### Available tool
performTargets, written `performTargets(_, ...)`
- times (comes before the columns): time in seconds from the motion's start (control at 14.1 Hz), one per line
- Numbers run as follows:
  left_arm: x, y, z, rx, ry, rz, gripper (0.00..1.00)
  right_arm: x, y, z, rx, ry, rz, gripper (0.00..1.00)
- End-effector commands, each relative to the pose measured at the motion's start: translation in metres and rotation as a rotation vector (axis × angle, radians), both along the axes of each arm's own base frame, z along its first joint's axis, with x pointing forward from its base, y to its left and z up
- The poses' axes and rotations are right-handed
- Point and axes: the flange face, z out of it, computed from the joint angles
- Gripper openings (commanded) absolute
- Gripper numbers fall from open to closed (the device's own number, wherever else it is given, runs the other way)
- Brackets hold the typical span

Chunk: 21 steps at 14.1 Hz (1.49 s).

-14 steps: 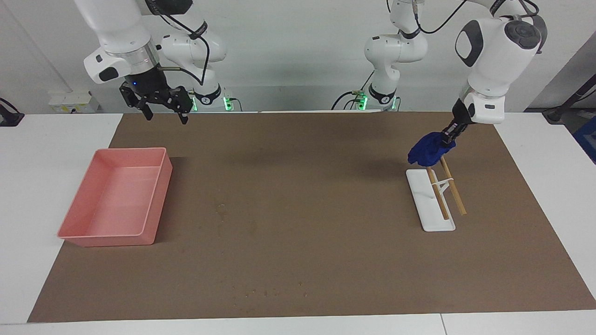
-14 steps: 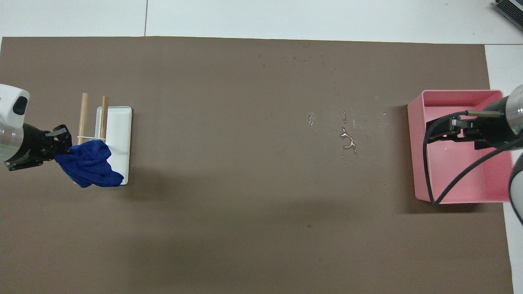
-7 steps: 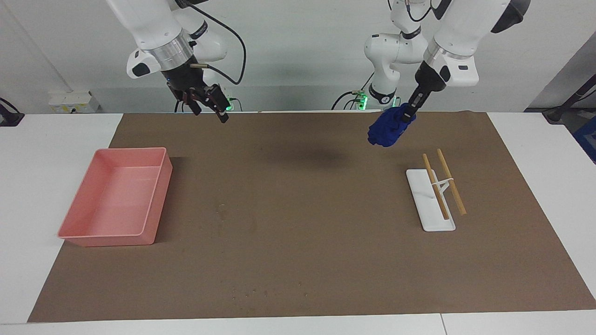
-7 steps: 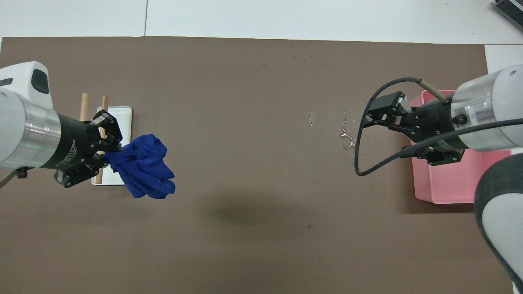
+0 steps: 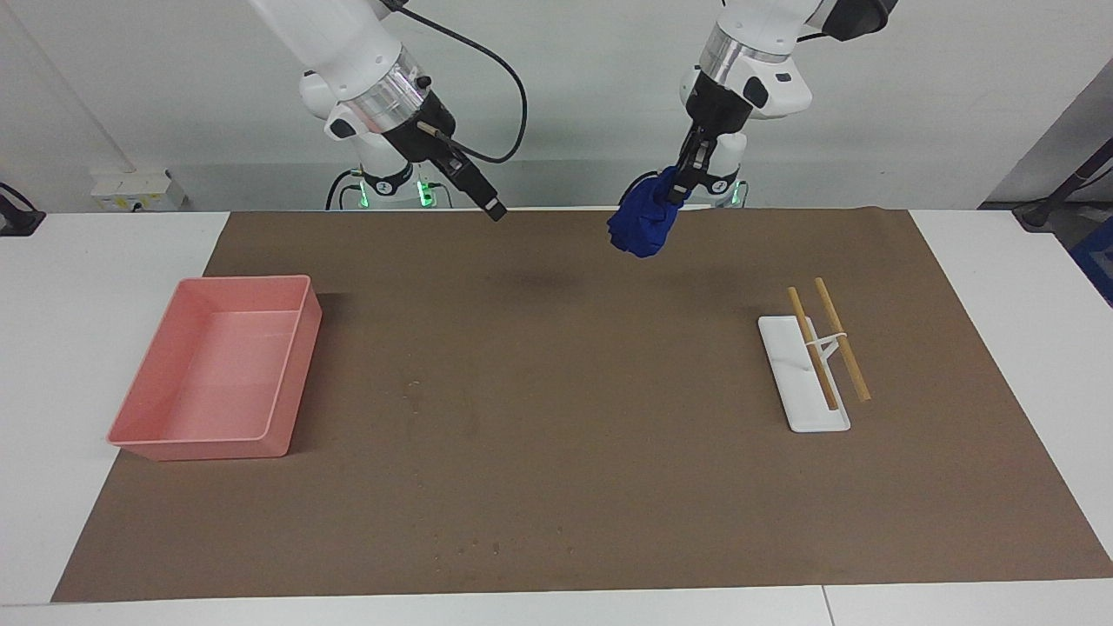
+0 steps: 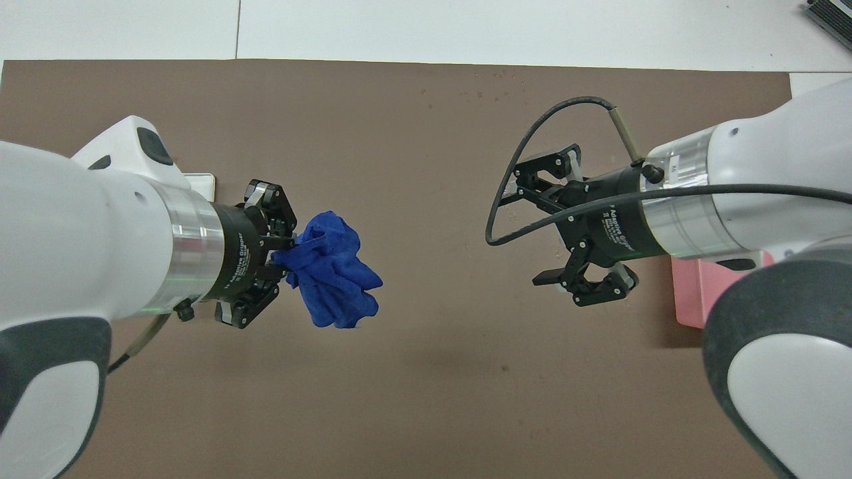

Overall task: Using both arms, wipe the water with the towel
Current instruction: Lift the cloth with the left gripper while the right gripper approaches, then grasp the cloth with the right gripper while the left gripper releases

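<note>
The royal-blue towel [image 5: 641,224] hangs bunched from my left gripper [image 5: 677,189], which is shut on its top and holds it high over the middle of the brown mat, on the robots' side. In the overhead view the towel [image 6: 334,271] hangs off the left gripper [image 6: 285,249]. My right gripper [image 5: 492,209] is open and empty, also raised over the mat, facing the towel with a gap between them; its spread fingers show in the overhead view [image 6: 532,229]. A faint water patch [image 5: 414,393] lies on the mat beside the pink tray; the right gripper hides it from overhead.
The pink tray [image 5: 293,374] stands at the right arm's end of the mat [image 5: 609,452]; only its corner [image 6: 685,299] shows overhead. A white rack with two wooden rods [image 5: 804,387] stands at the left arm's end. Small droplets [image 5: 496,548] dot the mat's edge farthest from the robots.
Both arms swung in toward the middle. The left gripper lifted the towel off the rack and carried it toward the centre. The right gripper moved from over the tray toward the towel.
</note>
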Motion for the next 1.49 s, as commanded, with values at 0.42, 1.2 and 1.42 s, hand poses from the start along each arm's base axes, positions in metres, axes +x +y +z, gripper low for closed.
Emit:
performTargets(0.42,-0.027,-0.049,0.093,-0.3,-0.111,0.31,0.0,0.0,0.034,-0.022,0.104,0.208,-0.292,0.95)
performTargets(1.2,-0.063,-0.08,0.089,-0.332,-0.152,0.298,0.0,0.007,0.039,0.013,0.193,0.162,-0.305,0.96)
performTargets(1.42,-0.067,-0.08,0.084,-0.321,-0.15,0.293,0.0,0.004,0.044,0.019,0.196,0.15,-0.292,0.94)
